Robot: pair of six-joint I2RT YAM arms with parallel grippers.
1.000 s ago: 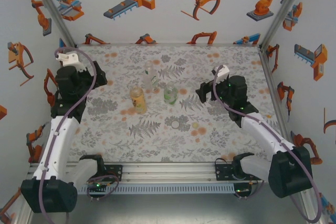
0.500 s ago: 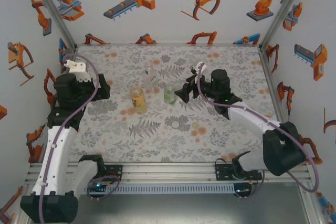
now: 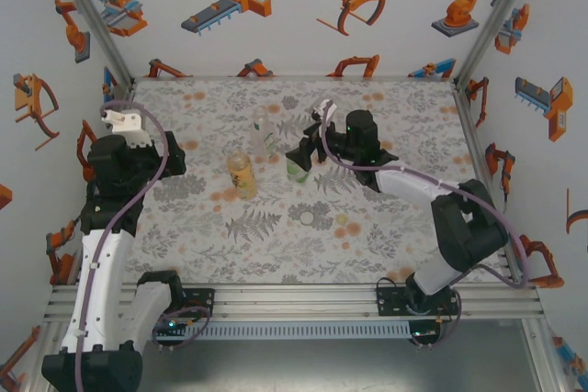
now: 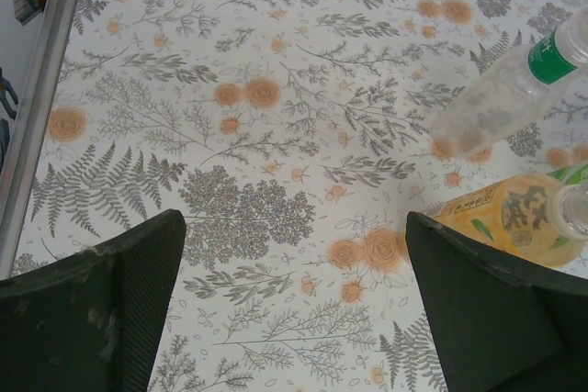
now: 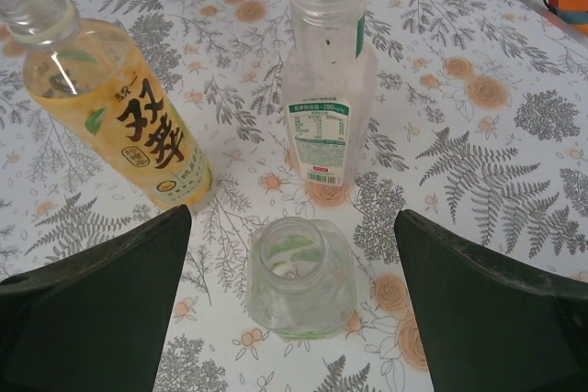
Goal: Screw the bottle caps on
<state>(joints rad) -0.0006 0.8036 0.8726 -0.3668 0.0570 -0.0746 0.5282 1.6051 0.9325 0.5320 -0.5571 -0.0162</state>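
Holds the white-linked, black-jointed left arm (image 3: 92, 263) along the left side, stretched away from its base, with the black wrist turned inward. Points the left two-finger gripper (image 3: 173, 155) (image 4: 294, 227), dark green in its pads, inward and down, jaws spread wide and closed on nothing. Bends the right arm (image 3: 413, 192), of the same white and black build, sharply at the elbow and reaches leftward toward the centre. Aims the right gripper (image 3: 299, 158) (image 5: 292, 218), dark-fingered too, downward at a slant, jaws parted wide, pads gripping nothing.
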